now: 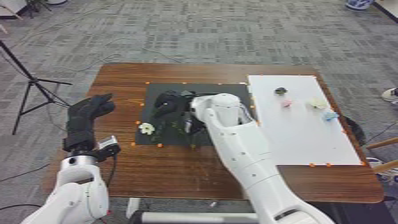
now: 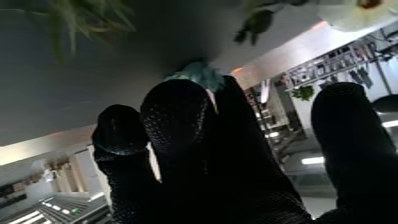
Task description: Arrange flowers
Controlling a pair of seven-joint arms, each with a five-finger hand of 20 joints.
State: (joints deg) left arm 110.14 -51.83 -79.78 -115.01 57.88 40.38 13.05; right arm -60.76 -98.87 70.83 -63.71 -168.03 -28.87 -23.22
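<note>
Looks partway: white flower [image 1: 147, 128] on black mat [image 1: 158, 93]; pink [image 1: 287, 103], cream [image 1: 315, 104], blue flowers [image 1: 330, 115] on white board [image 1: 298, 142]; arranging likely left. Right hand [image 1: 167, 103] over mat, fingers half curled, thumb apart, teal flower [image 2: 197, 75] by tips, no grip seen. Left hand [image 1: 82, 116] relaxed, empty.

Head view: from above the near side, looking forward and down from well back, over the whole table [image 1: 124, 80] to the floor [image 1: 222, 35] on its far side. Right wrist view: from the right arm's wrist, very close behind the right hand [image 1: 168, 103], facing aslant along it, low across the mat [image 1: 218, 88], into the room [image 2: 364, 65]. Both share that hand and part of the mat.
</note>
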